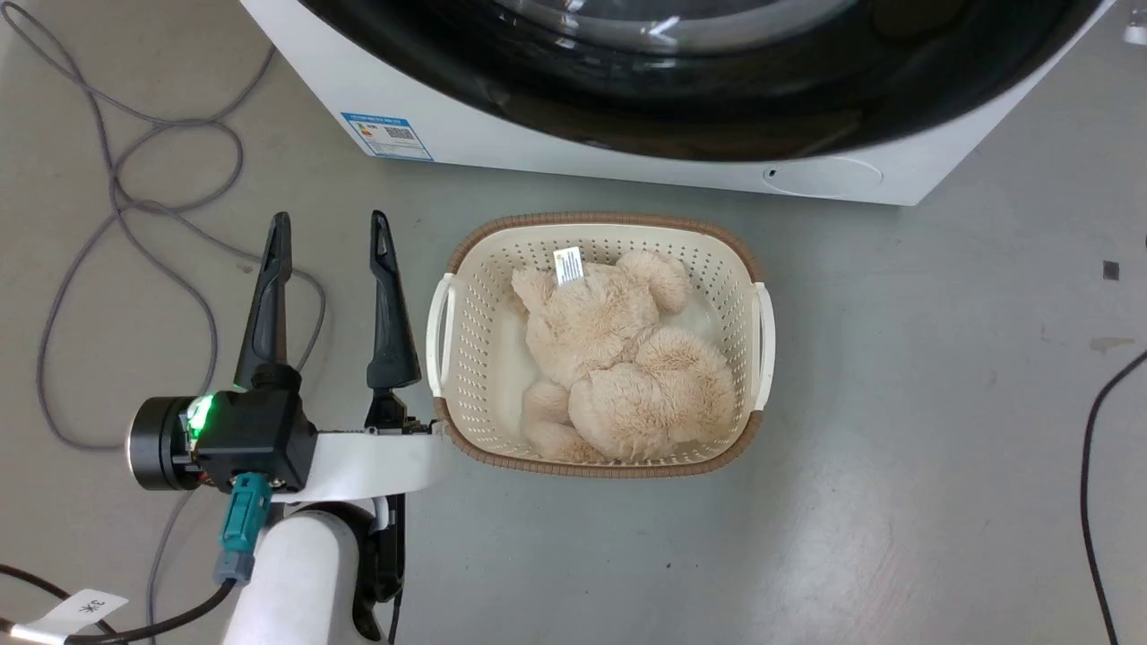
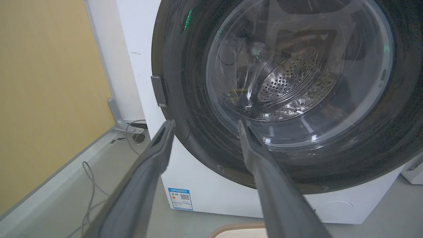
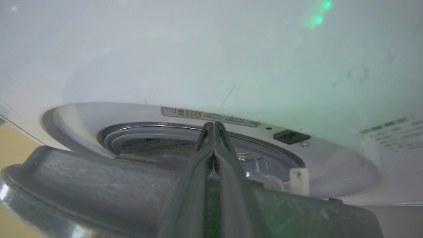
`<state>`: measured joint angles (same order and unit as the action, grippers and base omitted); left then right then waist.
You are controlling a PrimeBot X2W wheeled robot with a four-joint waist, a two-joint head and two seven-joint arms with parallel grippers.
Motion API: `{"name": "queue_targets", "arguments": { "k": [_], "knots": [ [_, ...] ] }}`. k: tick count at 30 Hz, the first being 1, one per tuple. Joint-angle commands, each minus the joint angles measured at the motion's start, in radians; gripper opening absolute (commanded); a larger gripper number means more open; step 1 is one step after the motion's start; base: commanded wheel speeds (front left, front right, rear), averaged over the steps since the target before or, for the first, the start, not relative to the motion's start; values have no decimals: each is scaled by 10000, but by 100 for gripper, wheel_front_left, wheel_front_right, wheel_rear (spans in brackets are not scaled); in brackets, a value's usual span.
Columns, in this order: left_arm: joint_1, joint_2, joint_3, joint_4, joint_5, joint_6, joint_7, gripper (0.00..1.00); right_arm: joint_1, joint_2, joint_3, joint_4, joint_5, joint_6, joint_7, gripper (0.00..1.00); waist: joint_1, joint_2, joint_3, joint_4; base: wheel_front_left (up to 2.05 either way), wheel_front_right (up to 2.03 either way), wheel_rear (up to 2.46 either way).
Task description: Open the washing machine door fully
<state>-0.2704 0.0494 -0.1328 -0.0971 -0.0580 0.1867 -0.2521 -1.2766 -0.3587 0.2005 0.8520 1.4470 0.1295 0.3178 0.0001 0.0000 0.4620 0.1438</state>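
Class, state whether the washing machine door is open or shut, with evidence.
Partly open: the door stands off the washing machine, baring the grey gasket.

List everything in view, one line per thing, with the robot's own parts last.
washing machine: one, white, top of head view
washing machine door: one, black rim with clear glass, partly open in right wrist view
blue label: one, blue, machine's lower front
laundry basket: one, cream with brown rim, on floor before machine
plush toy: one, beige, inside basket
grey cable: one, grey, floor at left
black cable: one, black, floor at right
left gripper: one, black, open, beside basket
right gripper: one, dark, shut, at door's edge
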Motion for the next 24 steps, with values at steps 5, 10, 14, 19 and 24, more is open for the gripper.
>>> {"name": "queue_targets", "arguments": {
  "k": [5, 10, 14, 19, 24],
  "knots": [
    [3, 8, 62, 34, -34, 43, -97, 100, 348, 142, 452, -160, 307, 12, 668, 0, -1, 0, -362, -103, 0, 0, 0],
    [253, 8, 174, 113, 31, -23, -97, 100, 1169, 108, 637, -621, 547, 12, 1267, 0, -1, 0, -814, -269, 0, 0, 0],
    [492, 8, 247, 205, 74, -97, -97, 100, 2001, 74, 777, -1082, 742, 12, 1681, 0, -1, 0, -1241, -403, 0, 0, 0],
    [825, 8, 331, 283, 135, -176, -97, 100, 3155, 124, 946, -1762, 992, 12, 2093, 0, -1, 0, -1750, -565, 0, 0, 0],
    [1134, 8, 410, 373, 197, -272, -97, 100, 4286, 187, 1066, -2578, 1220, 12, 2357, 0, -1, 0, -2178, -663, 0, 0, 0]
  ]
}}
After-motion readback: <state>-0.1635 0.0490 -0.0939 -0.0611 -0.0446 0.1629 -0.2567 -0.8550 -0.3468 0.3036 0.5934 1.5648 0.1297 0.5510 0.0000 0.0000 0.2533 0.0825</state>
